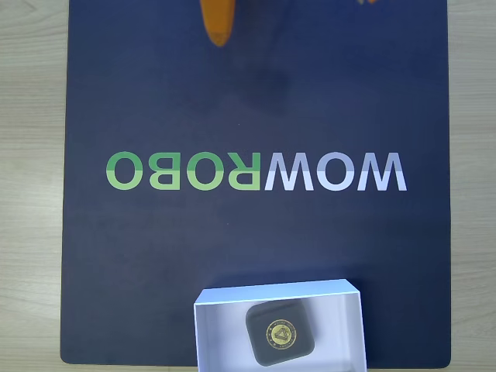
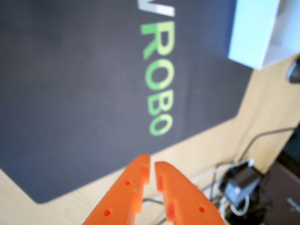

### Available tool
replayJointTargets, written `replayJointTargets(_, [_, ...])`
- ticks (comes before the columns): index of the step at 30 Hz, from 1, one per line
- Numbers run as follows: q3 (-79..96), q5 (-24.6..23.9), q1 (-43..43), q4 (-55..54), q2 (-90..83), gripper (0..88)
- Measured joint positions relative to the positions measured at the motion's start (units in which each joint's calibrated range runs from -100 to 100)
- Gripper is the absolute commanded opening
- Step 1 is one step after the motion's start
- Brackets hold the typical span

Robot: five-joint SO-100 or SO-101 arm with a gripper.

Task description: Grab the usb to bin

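Large dark navy mat over a pale wooden table, covering most of the fixed view; upper edge cut by the frame. Upside-down "WOWROBO" lettering across the middle, white and green. In the wrist view only "ROBO" and part of one more letter readable, rather blurred.

White bin at the bottom edge of the mat, near side cut off by the frame. In the wrist view only one corner visible, top right, inside hidden.

Dark usb lying flat inside the bin, gold emblem up, slightly turned, apart from the walls.

Orange gripper far from the bin, jaws nearly together with only a thin slit, empty. In the fixed view just one orange tip at the top edge, rest cut off.

Blurred cables and a black adapter beyond the mat, hard to make out.
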Motion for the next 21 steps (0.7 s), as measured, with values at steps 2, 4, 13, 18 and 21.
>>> replayJointTargets(2, [5.2, 0.0, 0.0, -0.9, -3.0, 0.9])
replayJointTargets(4, [10.2, 0.1, 0.7, -2.9, -5.4, 0.9])
replayJointTargets(13, [34.3, 0.5, -0.1, -11.2, -17.9, 1.0])
replayJointTargets(18, [41.0, 2.9, -1.6, -12.0, -25.6, 1.0])
replayJointTargets(21, [44.4, 3.1, -1.3, -12.0, -31.5, 1.1])
